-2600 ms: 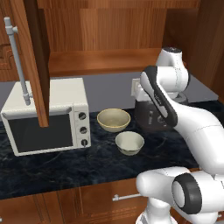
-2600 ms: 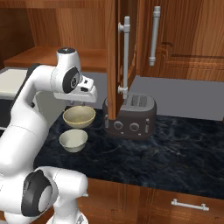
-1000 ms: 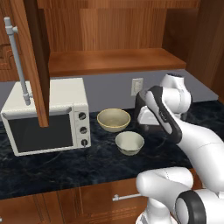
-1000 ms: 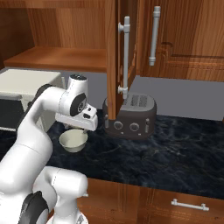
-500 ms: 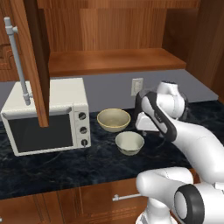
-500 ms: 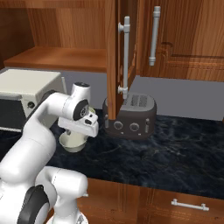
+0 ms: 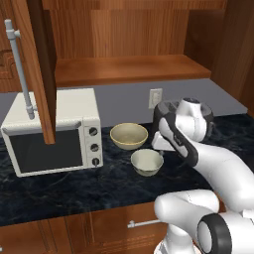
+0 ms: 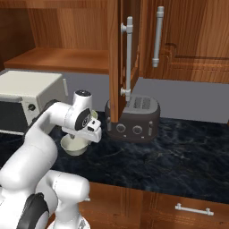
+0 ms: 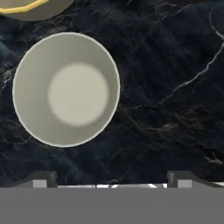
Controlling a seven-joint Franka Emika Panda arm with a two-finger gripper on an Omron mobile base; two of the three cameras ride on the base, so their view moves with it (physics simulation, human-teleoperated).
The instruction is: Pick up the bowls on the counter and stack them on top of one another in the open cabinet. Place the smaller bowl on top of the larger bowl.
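Reddish-brown wooden wall cabinet (image 7: pixel 124 74) stands open, plank shelf bare. Dark marble-patterned counter (image 7: pixel 64 186) below carries a white box microwave (image 7: pixel 52 131) and a dark grey toaster (image 8: pixel 133 119). Wider yellowish-beige round bowl (image 7: pixel 129 136) sits beside the microwave; smaller pale grey-white round bowl (image 7: pixel 147 162) just in front of it, both on the counter. Two-finger gripper (image 9: pixel 111 175) hovers over the small bowl's edge, jaws spread wide, holding nothing.

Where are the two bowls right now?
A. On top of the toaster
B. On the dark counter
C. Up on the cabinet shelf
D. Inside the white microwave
B: the wider yellowish-beige round bowl and the smaller pale grey-white round bowl both sit on the dark marble-patterned counter.
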